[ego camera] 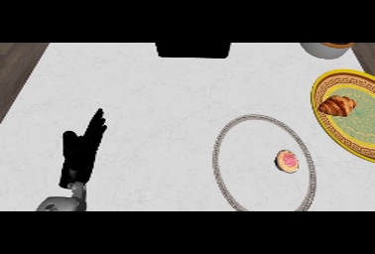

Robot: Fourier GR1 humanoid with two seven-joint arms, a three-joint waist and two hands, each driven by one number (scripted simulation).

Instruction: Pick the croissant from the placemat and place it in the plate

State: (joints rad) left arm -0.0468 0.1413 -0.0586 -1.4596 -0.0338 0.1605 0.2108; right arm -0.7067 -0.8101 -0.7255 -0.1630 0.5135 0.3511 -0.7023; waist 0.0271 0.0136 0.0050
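- Head view: croissant (337,105) lies at the right of the frame, on the left part of the yellow-bordered placemat (360,124), long axis roughly across the frame.
- Handling, my read: light, flaky crust, soft and crushable inside. Not slippery, but the tapered ends would likely break or crumble if pinched.
- Best hold, I'd say: across the thick middle, thumb on one long side and fingers on the other, coming from above. Close only until it stops moving in the hand.
- Placemat looks flat, so nothing fences the croissant in and a sideways nudge could slide it.
- Target plate (217,151), grey-rimmed, sits at lower centre-right, just left of the placemat and below the croissant in the frame. Short carry.
- Plate is not bare: a small pink-topped pastry (288,161) sits in its right half. The left half is the safer drop spot.
- Left hand (82,149) is at lower left, well apart from the croissant, fingers straight, pressed together and pointing up the frame. Holds nothing, resting.
- Right hand does not show, so I can't tell its fingers. Task not yet begun.
- Top edge: a black block (193,49) at centre and a white cup (326,49) at upper right, both clear of the carry path.
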